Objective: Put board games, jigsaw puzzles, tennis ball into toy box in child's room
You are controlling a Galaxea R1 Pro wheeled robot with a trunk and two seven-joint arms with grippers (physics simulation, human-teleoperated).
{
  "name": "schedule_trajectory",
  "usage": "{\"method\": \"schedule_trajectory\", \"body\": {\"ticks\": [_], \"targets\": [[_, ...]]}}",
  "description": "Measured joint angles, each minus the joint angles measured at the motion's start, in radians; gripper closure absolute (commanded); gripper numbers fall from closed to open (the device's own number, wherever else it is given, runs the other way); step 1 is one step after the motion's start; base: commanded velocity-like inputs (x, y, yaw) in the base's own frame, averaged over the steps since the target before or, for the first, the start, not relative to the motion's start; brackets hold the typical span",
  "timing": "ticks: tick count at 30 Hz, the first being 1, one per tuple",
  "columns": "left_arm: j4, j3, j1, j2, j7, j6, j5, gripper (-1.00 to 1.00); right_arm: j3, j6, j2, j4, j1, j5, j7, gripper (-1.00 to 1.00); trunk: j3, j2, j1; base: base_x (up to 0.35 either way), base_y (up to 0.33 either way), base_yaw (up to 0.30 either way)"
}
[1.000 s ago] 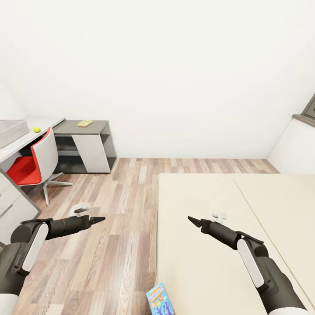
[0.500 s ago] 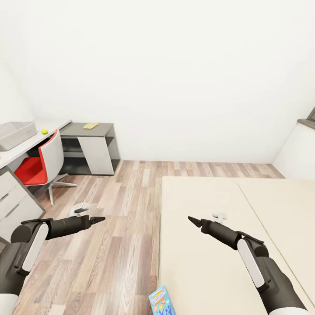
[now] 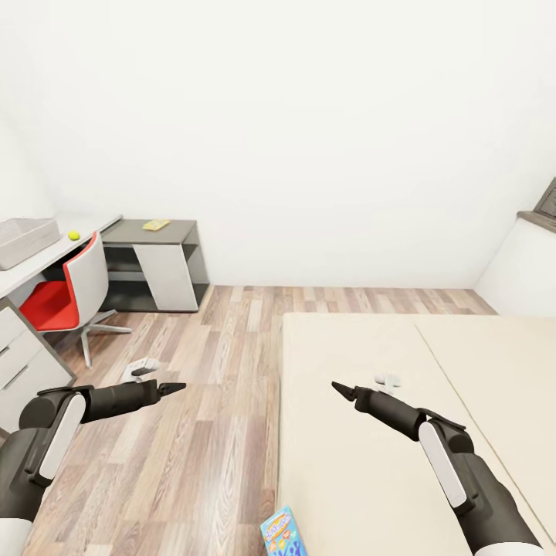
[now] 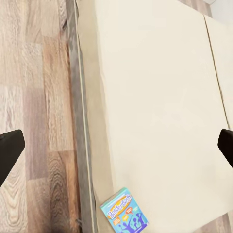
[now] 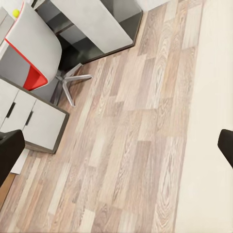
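Both claws hung empty: the left gripper (image 3: pixel 171 386) over the wood-plank floor (image 3: pixel 193 432), the right gripper (image 3: pixel 340 388) over the bed (image 3: pixel 347 463), and each wrist view showed its two fingertips spread far apart at opposite edges of the picture, so the jaws stood wide. The cream bed was bare except for the light-blue board game (image 3: pixel 283 533), lying flat at its near corner by the floor-side edge (image 4: pixel 124 216). Against the far left wall stood the table (image 3: pixel 35 266), the grey toy box (image 3: pixel 27 238) on its top, the tennis ball (image 3: pixel 73 235) just beside the box toward the table's far end. A red chair (image 3: pixel 66 289) stood at the table, and a lower dark-grey desk (image 3: pixel 158 262) beyond it.
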Motion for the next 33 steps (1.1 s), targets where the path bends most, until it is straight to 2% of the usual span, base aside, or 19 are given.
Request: {"method": "schedule_trajectory", "body": {"ticks": [23, 33], "targets": [[0.000, -0.001, 0.000, 0.000, 0.002, 0.000, 0.000, -1.00, 0.000, 0.000, 0.001, 0.000, 0.000, 0.000, 0.000, -1.00, 0.002, 0.000, 0.000, 0.000, 0.000, -0.014], [0.000, 0.000, 0.000, 0.001, 0.002, 0.000, 0.000, -1.00, 0.000, 0.000, 0.003, 0.000, 0.000, 0.000, 0.000, -1.00, 0.013, 0.000, 0.000, 0.000, 0.000, -0.042]]}}
